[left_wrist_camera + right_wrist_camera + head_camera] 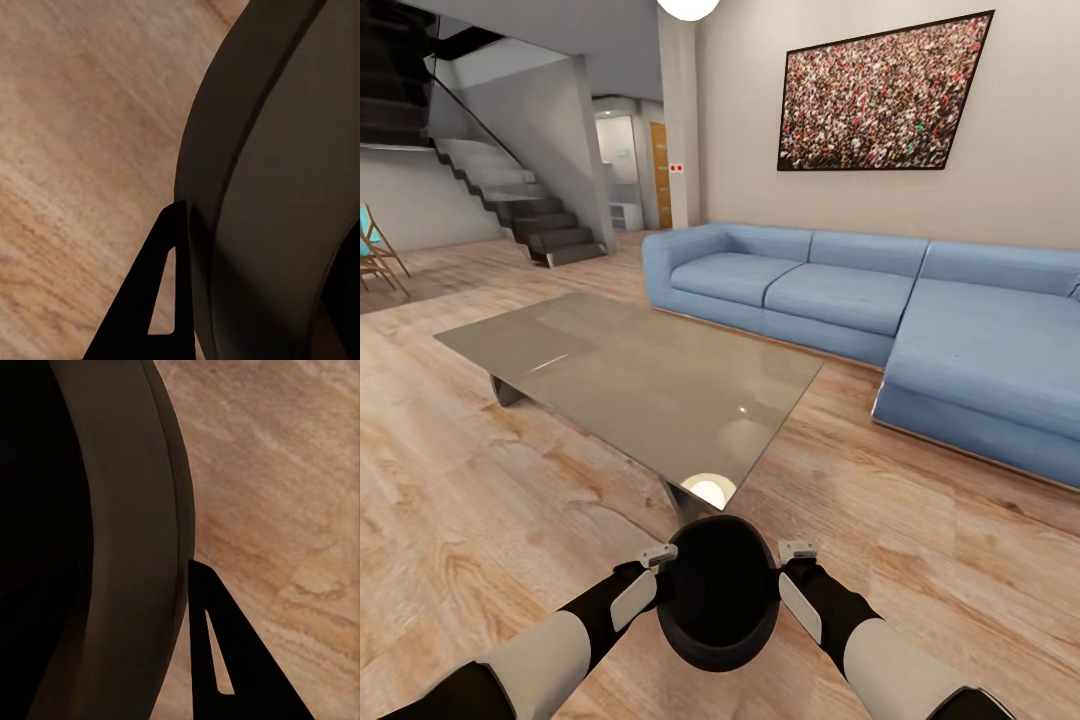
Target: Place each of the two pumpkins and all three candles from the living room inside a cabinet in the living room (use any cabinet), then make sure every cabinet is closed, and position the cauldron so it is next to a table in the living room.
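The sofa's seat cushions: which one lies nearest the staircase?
The leftmost cushion, beside the rounded armrest at the sofa end facing the staircase. The middle cushion and the chaise section sit further right, away from the stairs.

Blue sectional sofa [880, 300] along the beige wall, under a framed crowd picture [880, 95]. Dark staircase [510, 190] rising at far left, near a teal chair [375, 250]. Wood-plank floor [490, 520] throughout.

I see round black wide-mouthed cauldron [718, 592] upright, mouth up, above wood floor, just beside near corner of low glossy grey-beige rectangular coffee table [610, 372].
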{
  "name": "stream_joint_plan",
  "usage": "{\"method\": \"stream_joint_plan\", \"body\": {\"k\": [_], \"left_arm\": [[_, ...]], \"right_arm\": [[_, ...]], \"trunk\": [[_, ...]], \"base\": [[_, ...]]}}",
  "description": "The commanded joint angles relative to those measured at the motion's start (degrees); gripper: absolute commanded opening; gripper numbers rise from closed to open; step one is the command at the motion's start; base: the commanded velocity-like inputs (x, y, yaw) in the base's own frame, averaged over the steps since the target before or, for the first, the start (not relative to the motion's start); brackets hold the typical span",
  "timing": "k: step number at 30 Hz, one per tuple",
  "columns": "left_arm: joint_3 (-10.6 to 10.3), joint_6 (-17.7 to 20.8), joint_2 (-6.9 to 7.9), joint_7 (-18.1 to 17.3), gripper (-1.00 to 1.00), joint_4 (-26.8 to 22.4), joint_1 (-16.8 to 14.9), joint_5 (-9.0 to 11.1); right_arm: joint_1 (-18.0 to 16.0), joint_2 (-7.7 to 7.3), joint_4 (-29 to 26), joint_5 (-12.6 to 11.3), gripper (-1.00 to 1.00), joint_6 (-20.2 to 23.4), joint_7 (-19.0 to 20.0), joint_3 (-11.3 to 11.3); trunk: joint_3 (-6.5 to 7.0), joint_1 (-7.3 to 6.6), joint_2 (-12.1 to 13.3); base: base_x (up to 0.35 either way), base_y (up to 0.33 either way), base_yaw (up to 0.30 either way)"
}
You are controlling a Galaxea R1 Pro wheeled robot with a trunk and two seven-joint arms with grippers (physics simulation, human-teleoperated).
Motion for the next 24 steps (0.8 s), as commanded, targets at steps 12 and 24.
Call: {"method": "stream_joint_plan", "body": {"k": [12,24], "left_arm": [[1.09,0.17,0.07,0.56,-1.0,-0.08,-0.06,-2.22],[1.09,0.17,0.13,0.36,1.0,-0.08,-0.06,-2.12]], "right_arm": [[-0.06,-0.11,-0.08,0.29,-1.0,0.34,-0.66,-0.31],[-0.06,-0.08,-0.17,0.36,1.0,0.25,-0.8,-0.21]], "trunk": [[-0.04,-0.02,-0.03],[-0.04,-0.02,-0.03]], "base": [[0.0,0.0,0.0],[0.0,0.0,0.0]]}}
